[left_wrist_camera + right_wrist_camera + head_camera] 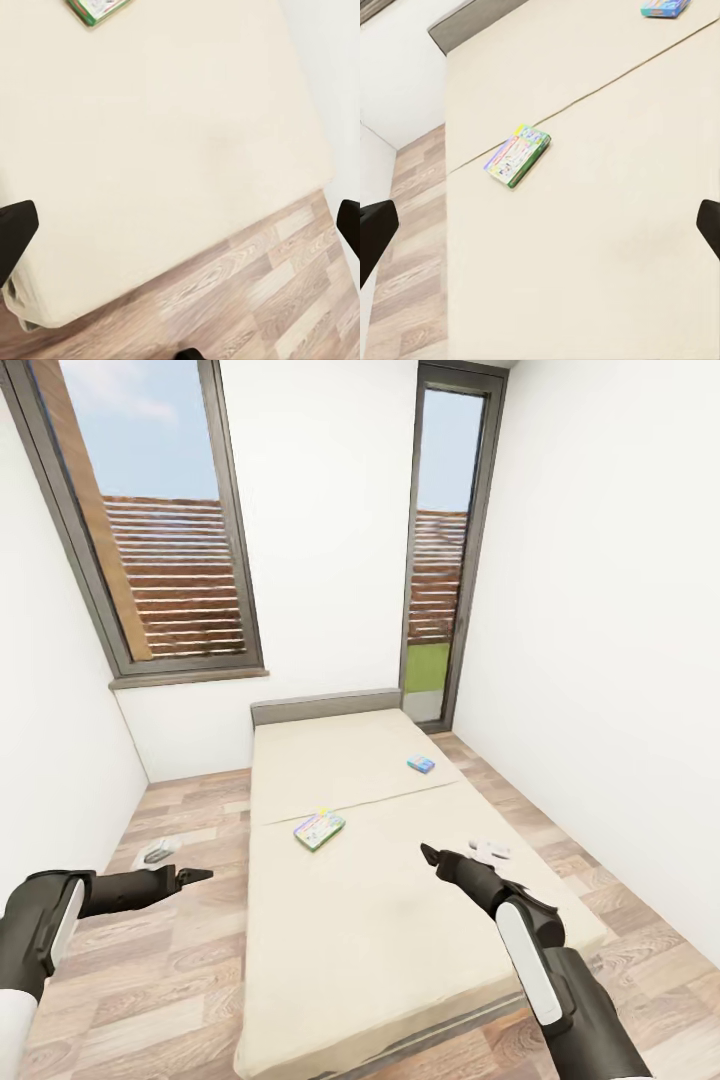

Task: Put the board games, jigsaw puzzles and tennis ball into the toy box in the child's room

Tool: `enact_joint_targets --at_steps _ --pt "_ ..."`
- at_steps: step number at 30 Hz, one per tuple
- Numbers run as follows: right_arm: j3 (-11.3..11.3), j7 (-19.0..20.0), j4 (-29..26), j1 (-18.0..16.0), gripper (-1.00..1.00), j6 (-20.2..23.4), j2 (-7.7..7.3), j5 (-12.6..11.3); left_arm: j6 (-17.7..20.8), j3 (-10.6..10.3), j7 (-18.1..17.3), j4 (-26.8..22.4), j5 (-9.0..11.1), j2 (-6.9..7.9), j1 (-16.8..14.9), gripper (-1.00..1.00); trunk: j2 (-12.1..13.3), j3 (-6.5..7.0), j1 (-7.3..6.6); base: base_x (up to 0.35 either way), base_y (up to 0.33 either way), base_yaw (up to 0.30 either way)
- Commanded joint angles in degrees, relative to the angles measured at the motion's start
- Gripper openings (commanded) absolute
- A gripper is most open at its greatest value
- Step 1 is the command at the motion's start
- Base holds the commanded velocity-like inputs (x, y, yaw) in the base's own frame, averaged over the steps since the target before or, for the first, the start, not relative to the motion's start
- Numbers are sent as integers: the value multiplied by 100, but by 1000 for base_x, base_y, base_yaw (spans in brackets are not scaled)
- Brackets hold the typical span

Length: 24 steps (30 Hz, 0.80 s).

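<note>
Both arms were closest to the camera, reaching forward low in the head view, the right arm [530, 950] out over the foot end of the bed [400, 960] and the left arm [60, 910] out over the wood floor [170, 980] beside it. Biggest thing in front was that bed, beige mattress in two parts with a seam across the middle and a grey headboard [325, 707] against the far wall. On it sat two board games: the green-edged box [319, 829] with the busy white cover, just on the near side of the seam, and the much smaller blue box [421, 764] past the seam, toward the headboard and the right edge. Seemed to me the green-edged box was the obvious first grab, ahead of the right claw [430, 853] and off to its left, lying at an angle to the seam with its long side running diagonally. The right claw looked nearer to it than the left claw [200, 875], which was off the mattress. Both wrist views showed dark fingertips spread wide at the edges with nothing between them, so both claws were released and empty. No toy box or table anywhere, so nothing to say about what's in it yet.
</note>
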Motion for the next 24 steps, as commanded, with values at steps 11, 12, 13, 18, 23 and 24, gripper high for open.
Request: enact_joint_targets --at_steps 11,12,13,18,23,24 --pt "1 -29 -3 -5 100 26 16 -38 11 32 -58 1 -38 -2 -6 100 -13 -13 5 142 257 0" --pt "1 -29 -3 -5 100 26 16 -39 4 35 -62 0 -36 -2 -6 100 -13 -13 5 231 141 0" --pt "1 -29 -2 -5 100 26 16 -39 -2 38 -64 0 -35 -2 -6 100 -13 -13 5 224 113 0" --pt "1 -29 4 -5 100 26 16 -45 -22 46 -92 -2 -24 1 -6 100 -13 -13 5 118 51 0" --pt "1 -30 6 -5 100 26 16 -47 -26 27 -99 -2 -18 0 -6 100 -13 -13 5 22 16 -4" --pt "1 -30 6 -5 100 26 16 -47 -26 23 -100 -3 -19 0 -6 100 -13 -13 5 -34 41 -52"
